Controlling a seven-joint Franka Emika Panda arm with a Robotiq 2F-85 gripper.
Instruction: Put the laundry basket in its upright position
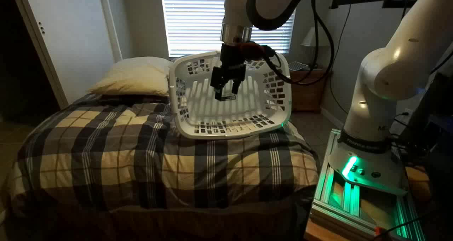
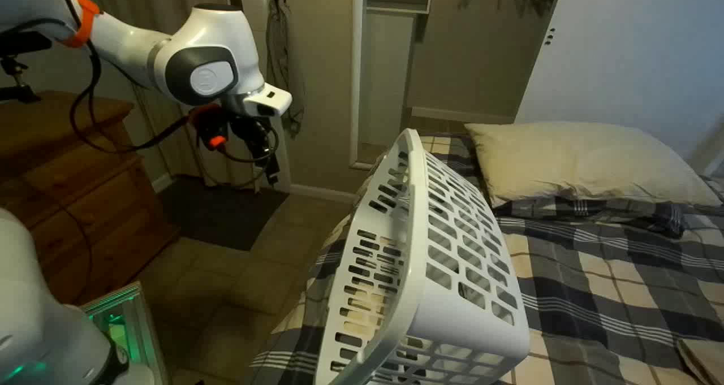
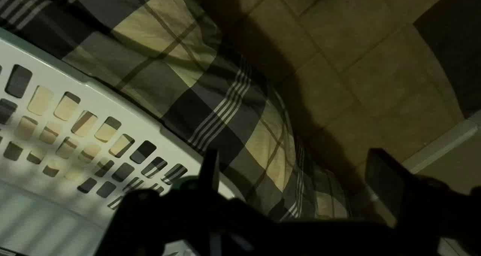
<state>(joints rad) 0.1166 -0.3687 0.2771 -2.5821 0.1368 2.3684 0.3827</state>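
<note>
The white laundry basket (image 1: 203, 106) lies tipped on its side on the plaid bed. In an exterior view its open mouth and slotted bottom are seen from the front. In an exterior view (image 2: 417, 249) its mouth faces the robot and its perforated wall is turned up. My gripper (image 1: 227, 92) overlaps the basket's mouth there, but in an exterior view the gripper (image 2: 268, 159) hangs apart from the rim, on the robot's side and higher. In the wrist view the jaws (image 3: 293, 158) are wide apart with nothing between them. The basket's rim (image 3: 112, 105) shows at the left.
A cream pillow (image 1: 132, 76) lies at the bed's head; it also shows in an exterior view (image 2: 588, 159). The plaid bed (image 1: 141, 163) ends near the robot base (image 1: 368, 163). A wooden dresser (image 2: 73, 193) stands behind the arm. Cables (image 1: 318, 57) hang from the arm.
</note>
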